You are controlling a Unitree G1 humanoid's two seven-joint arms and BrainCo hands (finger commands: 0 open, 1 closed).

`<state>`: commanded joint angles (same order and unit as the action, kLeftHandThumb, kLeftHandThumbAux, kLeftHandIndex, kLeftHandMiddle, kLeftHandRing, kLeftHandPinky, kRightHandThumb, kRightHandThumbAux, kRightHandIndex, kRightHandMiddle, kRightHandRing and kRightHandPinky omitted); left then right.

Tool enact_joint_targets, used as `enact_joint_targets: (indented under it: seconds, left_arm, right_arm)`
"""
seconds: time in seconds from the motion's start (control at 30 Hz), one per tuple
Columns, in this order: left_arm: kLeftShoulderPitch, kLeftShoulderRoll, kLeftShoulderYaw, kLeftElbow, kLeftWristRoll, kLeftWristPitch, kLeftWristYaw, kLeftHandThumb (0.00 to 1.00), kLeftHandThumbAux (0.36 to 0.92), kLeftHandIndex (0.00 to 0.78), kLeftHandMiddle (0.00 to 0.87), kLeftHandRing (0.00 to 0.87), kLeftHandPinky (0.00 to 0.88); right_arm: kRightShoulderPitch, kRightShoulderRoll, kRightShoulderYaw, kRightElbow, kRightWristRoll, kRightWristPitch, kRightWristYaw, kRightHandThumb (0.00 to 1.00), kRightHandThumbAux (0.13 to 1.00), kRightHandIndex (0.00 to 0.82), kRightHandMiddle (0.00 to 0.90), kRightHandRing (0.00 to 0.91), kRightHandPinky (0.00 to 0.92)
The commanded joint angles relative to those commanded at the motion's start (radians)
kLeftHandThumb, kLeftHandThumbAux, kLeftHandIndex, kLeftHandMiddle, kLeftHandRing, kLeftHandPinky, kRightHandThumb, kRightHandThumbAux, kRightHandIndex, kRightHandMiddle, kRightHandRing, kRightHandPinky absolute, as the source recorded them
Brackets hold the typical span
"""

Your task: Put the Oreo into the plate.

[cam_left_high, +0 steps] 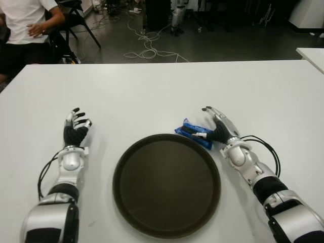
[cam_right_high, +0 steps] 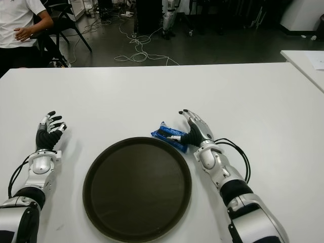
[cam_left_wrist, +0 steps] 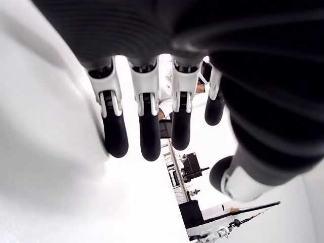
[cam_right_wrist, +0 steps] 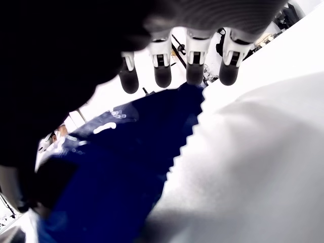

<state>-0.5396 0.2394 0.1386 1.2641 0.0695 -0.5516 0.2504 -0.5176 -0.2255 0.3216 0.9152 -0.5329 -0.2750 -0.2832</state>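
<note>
Right, the right robot hand (cam_left_high: 215, 126), fingers spread, touches the blue Oreo packet (cam_left_high: 193, 132) beside the round dark plate (cam_left_high: 166, 185); left robot hand (cam_left_high: 75, 126) spread, idle.

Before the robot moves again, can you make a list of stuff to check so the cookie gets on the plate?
1. Oreo pack within reach of the right hand: ok, it lies on the table just beyond the plate's far rim, right beside that hand.
2. Fingers closed on the pack: not ok, the fingers are stretched out above it; thumb touches it.
3. Plate has room: ok, nothing lies in it.
4. Pack already in the plate: not ok, it lies outside the rim.
5. Left hand out of the way: ok, it shows left of the plate, open.
6. Firm grip possible: cannot tell.
</note>
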Motion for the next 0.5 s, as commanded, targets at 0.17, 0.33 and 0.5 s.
enact_joint_targets:
  seconds: [0.17, 0.33, 0.5]
  left_arm:
    - [-0.001, -0.001, 0.001, 0.001, -0.002, 0.002, -0.001, 0.322, 0.675, 0.148, 0.229, 0.258, 0.303]
    - [-0.001, -0.002, 0.001, 0.002, -0.001, -0.001, 0.002, 0.313, 0.678, 0.148, 0.236, 0.261, 0.298]
    - [-0.001, 0.000, -0.004, 0.003, 0.006, -0.005, 0.006, 0.315, 0.674, 0.148, 0.236, 0.261, 0.304]
  right_arm:
    - [-0.001, -0.007, 0.001, -0.010, -0.008, -0.003, -0.006, 0.000, 0.555, 0.000, 0.000, 0.000, 0.000]
    - [0.003, -0.014, 0.002, -0.038, -0.015, 0.001, 0.000, 0.000, 0.547, 0.000, 0.000, 0.000, 0.000]
    - [0.003, -0.020, 0.010, -0.047, -0.022, 0.009, 0.010, 0.000, 0.544, 0.000, 0.000, 0.000, 0.000]
